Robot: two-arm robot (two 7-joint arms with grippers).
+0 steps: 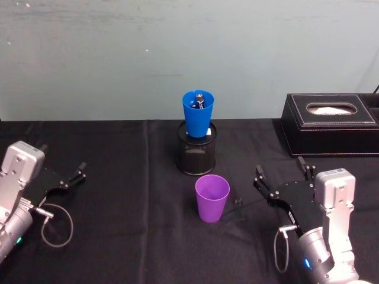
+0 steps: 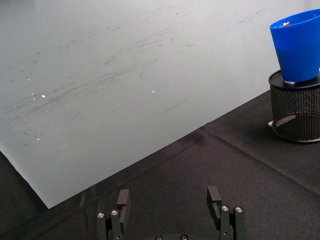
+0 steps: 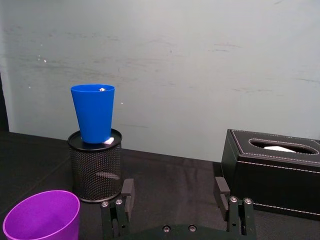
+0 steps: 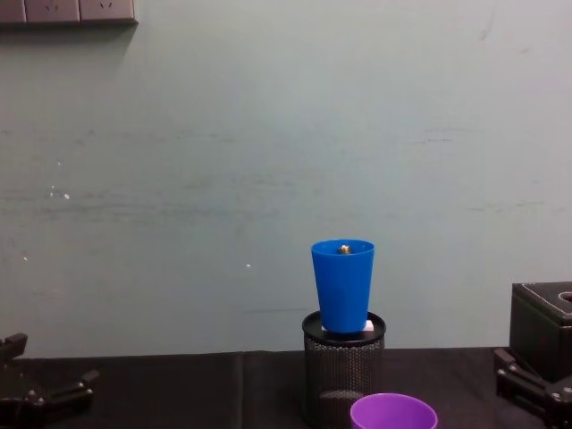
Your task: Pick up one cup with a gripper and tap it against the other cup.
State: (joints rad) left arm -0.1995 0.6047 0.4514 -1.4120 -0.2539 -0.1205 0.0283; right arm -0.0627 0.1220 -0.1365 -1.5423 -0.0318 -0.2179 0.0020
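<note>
A smooth purple plastic tumbler (image 1: 212, 197) stands mid-table before the bright blue plastic tumbler (image 1: 198, 113) perched on a black wire-mesh pen holder (image 1: 196, 151). Right gripper (image 1: 282, 175) beside it, fingers spread, empty; left gripper (image 1: 79, 171) likewise spread near the left edge.

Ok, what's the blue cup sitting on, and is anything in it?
The blue cup stands upright on top of the black mesh holder. A small dark object shows inside it near the rim; what it is can't be told. Something pale shows through the holder's mesh.
</note>
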